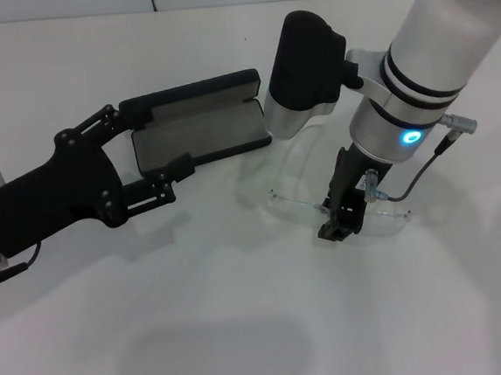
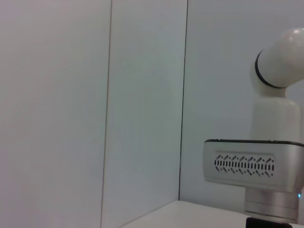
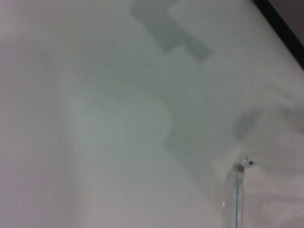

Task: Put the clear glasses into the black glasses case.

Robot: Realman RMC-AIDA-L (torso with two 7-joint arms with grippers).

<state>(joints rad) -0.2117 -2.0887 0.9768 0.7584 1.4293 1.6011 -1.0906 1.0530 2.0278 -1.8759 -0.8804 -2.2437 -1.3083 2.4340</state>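
— Clear glasses (image 1: 344, 199) lying right of the open black glasses case (image 1: 197, 132), right gripper (image 1: 339, 219) closing on them.

— Looking light, slippery, flexing — closing near the bridge. Left gripper (image 1: 151, 157) spread wide, raised above the table.

The clear glasses (image 1: 385, 218) under my right gripper (image 1: 337, 224) look like smooth, transparent plastic. The black glasses case (image 1: 201, 122) has a matt black shell and a dull grey lining. My grippers are matt black; the table (image 1: 244, 311) is smooth, matt white.
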